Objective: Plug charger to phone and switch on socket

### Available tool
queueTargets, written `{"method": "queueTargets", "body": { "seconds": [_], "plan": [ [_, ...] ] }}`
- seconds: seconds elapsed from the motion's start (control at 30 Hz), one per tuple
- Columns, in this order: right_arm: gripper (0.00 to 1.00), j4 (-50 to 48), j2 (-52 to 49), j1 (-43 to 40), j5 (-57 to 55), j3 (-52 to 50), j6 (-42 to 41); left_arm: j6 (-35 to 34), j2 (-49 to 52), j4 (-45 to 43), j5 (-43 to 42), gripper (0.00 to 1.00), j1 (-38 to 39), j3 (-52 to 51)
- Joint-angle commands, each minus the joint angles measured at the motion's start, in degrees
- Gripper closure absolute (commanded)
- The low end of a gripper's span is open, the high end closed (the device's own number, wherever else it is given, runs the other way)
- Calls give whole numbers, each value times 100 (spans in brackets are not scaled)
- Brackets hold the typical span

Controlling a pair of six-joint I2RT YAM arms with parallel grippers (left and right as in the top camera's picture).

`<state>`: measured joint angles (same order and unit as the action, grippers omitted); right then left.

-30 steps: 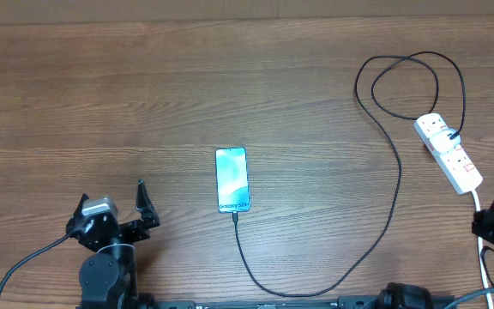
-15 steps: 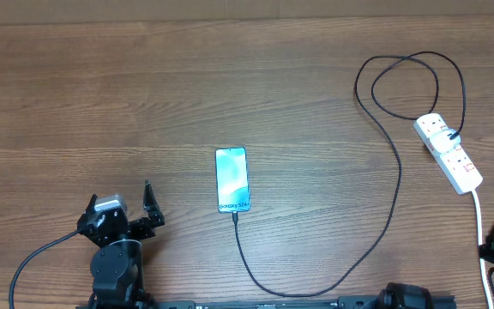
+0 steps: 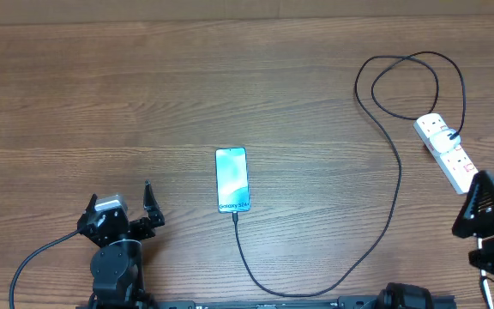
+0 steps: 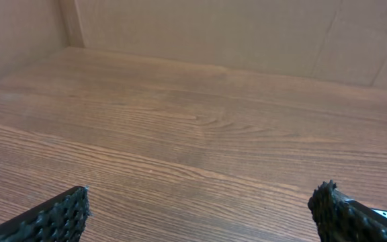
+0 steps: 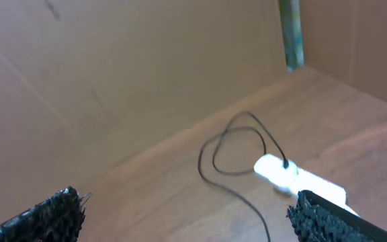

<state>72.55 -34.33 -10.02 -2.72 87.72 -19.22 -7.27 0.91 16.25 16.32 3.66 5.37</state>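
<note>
With the left gripper (image 4: 200,210) and right gripper (image 5: 183,218) both wide open and empty, the right likely needed one fingertip set squarely on the right-edge power strip (image 3: 449,153) switch.

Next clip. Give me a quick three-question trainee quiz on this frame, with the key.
1. True or false: the phone lies screen up, and the cable meets its end nearest the robot.
2. Which is nearer the strip? A) left pincer B) right pincer
3. Fill in: both pincers are ____, holding nothing.
Key: 1 true; 2 B; 3 open.
</note>
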Motion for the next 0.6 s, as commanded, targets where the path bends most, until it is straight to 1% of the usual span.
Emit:
{"method": "queueTargets", "body": {
  "seconds": [0.0,0.2,0.37,0.47,0.57],
  "plan": [
    [0,229,46,33,48,103,17,87,-22,-22,76,0,-26,-28],
    [0,988,46,33,-37,103,26,87,-22,-22,76,0,-26,-28],
    [0,1049,52,136,-105,-96,70,87,-22,-22,76,1,-26,-28],
    [0,776,170,323,-105,-603,302,87,-22,-22,76,1,-26,-28],
    [0,4,503,623,-101,-1390,433,87,-22,-22,76,0,-26,-28]
  ]
}}
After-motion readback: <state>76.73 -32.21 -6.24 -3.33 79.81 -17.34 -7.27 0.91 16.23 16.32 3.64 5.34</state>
